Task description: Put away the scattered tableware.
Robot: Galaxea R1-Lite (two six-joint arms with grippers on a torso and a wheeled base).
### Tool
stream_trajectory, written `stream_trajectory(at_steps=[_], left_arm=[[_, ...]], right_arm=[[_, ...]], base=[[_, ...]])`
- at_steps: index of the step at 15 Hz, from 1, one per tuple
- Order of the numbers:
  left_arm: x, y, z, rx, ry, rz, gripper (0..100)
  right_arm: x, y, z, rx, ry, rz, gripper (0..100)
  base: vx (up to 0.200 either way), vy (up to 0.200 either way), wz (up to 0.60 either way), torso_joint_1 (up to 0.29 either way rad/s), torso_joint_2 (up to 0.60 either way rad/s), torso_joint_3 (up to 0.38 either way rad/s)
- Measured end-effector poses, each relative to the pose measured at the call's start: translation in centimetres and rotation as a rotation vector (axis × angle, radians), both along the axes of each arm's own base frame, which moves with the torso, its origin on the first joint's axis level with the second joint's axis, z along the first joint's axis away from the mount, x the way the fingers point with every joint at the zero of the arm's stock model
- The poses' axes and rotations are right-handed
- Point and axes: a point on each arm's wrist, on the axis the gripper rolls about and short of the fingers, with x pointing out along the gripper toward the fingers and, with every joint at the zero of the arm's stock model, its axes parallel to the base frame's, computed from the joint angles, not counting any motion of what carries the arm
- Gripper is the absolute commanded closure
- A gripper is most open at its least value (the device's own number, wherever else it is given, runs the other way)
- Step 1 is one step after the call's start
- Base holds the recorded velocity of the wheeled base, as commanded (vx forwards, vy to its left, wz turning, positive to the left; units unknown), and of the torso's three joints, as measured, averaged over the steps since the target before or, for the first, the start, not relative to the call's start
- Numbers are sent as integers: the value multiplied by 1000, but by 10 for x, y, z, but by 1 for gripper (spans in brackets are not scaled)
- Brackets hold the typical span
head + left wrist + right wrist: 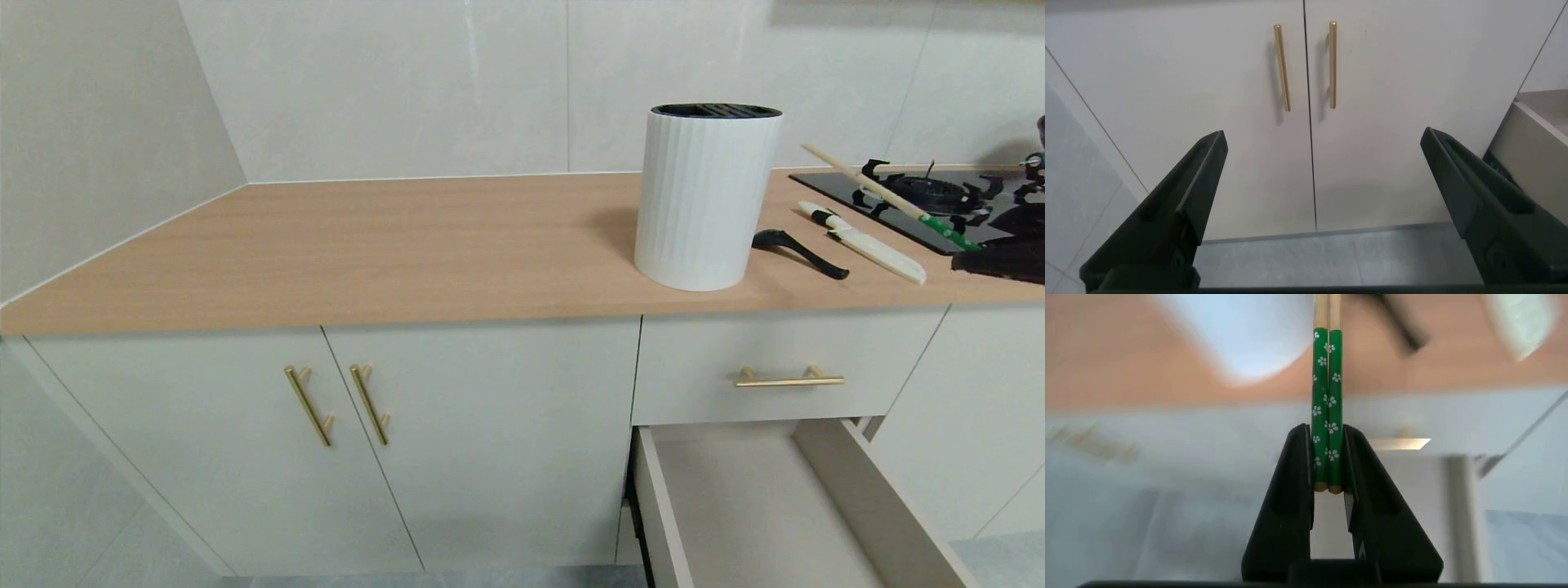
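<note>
The right gripper [1328,469] is pressed together on a pair of chopsticks [886,194], pinching them at their green flowered ends. The shafts slant up and away over the tabletop [408,237], above the edge of the hob [931,196]. The left gripper [1323,139] hangs low, facing the cabinet doors [1306,122], with its jaws spread wide and nothing between them. A white ribbed holder [706,200] with a slotted black top stands upright on the tabletop. A black-handled utensil [804,253] and a white knife [865,242] lie just beside it, not yet stowed. The lower drawer [775,506] stands open. Judged step: carrying the chopsticks to the open lower drawer. Recommended: turn the pair level, bring it above the open drawer, and lower it flat inside without knocking the sides. Release only once the pair is seated.
</note>
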Motion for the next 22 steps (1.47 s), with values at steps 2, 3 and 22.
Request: stream_trajectory(at_steps=[2, 3, 22], left_arm=[[0, 0, 0, 0, 0, 0, 0], [0, 0, 0, 0, 0, 0, 0], [0, 0, 0, 0, -1, 0, 0]], right_arm=[[-31, 4, -13, -25, -3, 75, 100], [-44, 5, -19, -36, 7, 97, 100], [6, 36, -151, -197, 764, 76, 100]], base=[[0, 0, 0, 0, 0, 0], [0, 0, 0, 0, 0, 0], [0, 0, 0, -3, 11, 8]])
